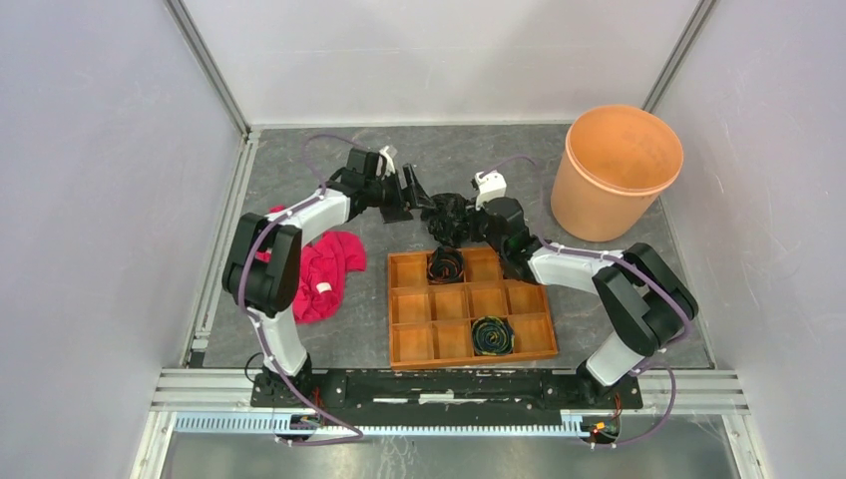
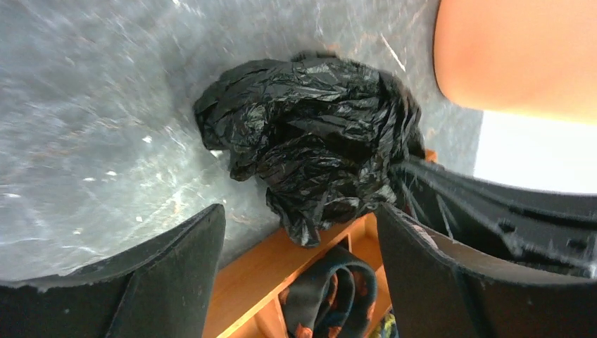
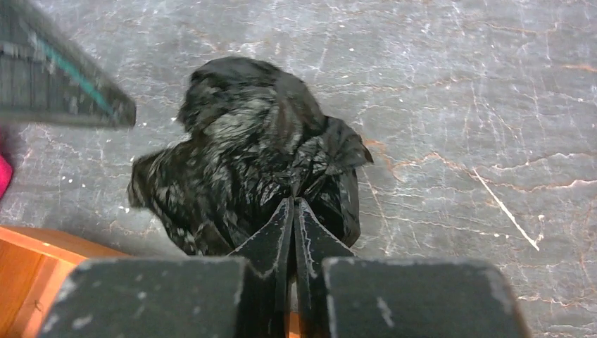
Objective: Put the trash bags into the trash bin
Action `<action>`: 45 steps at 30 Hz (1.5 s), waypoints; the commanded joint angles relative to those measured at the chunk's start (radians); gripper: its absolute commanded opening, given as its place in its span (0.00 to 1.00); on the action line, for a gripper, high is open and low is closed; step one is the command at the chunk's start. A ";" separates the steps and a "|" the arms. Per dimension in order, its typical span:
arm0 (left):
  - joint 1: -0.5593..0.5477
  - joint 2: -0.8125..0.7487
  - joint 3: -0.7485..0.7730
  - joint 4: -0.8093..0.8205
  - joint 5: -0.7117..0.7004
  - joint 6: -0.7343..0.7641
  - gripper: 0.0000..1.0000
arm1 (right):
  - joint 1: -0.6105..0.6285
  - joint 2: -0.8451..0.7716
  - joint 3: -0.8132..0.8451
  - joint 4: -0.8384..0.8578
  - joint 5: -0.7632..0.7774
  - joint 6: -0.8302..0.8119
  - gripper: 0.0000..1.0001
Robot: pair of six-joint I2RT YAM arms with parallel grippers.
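Top external view: the trash bag point(image 1: 447, 218) is a crumpled black wad held above the grey table point(image 1: 439, 150), mid-frame. It hangs just above the top edge of the wooden tray point(image 1: 451, 301), between the two arms. The trash bin point(image 1: 617, 170) stands upright at upper right, mouth open, well apart from the bag. A red cloth point(image 1: 324, 269) lies left of the tray and plays no part.

Right wrist view: the right gripper point(image 3: 293, 210) has its fingers pressed together on a small fold at the near side of the wad point(image 3: 239, 155). Only a pinch of film is caught, not the bulk.

Left wrist view: the left gripper point(image 2: 299, 211) has its fingers spread wide either side of the bag point(image 2: 310, 141), gripping nothing. The right arm's finger comes in from the right of the frame.

Risks, as I judge them:
- The pinch is thin and the film glossy, so the fold may slide out on the way to the bin.
- The wad may unfurl and trail, snagging the tray wall or its dividers.
- A loose tail could catch the bin rim and hang outside.
- If the left fingers close now, they could strike the right finger, which sits close by.
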 commanded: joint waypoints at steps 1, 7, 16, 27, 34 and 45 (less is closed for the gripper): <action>-0.023 0.047 -0.016 0.128 0.176 -0.123 0.84 | -0.063 -0.023 -0.023 0.147 -0.139 0.044 0.00; -0.048 0.115 0.002 0.118 0.197 -0.130 0.71 | -0.086 -0.034 -0.035 0.191 -0.211 0.069 0.00; -0.052 0.106 0.002 0.101 0.150 -0.103 0.41 | -0.155 -0.083 -0.086 0.316 -0.368 0.151 0.00; -0.051 -0.125 -0.004 0.055 -0.076 0.074 0.02 | -0.155 -0.130 -0.080 0.303 -0.354 0.066 0.00; -0.051 -0.156 0.066 -0.075 -0.177 0.179 0.02 | -0.156 -0.128 -0.089 0.178 -0.260 -0.059 0.44; -0.058 -0.115 0.124 -0.158 -0.169 0.209 0.02 | -0.045 -0.195 -0.083 0.188 -0.442 -0.456 0.87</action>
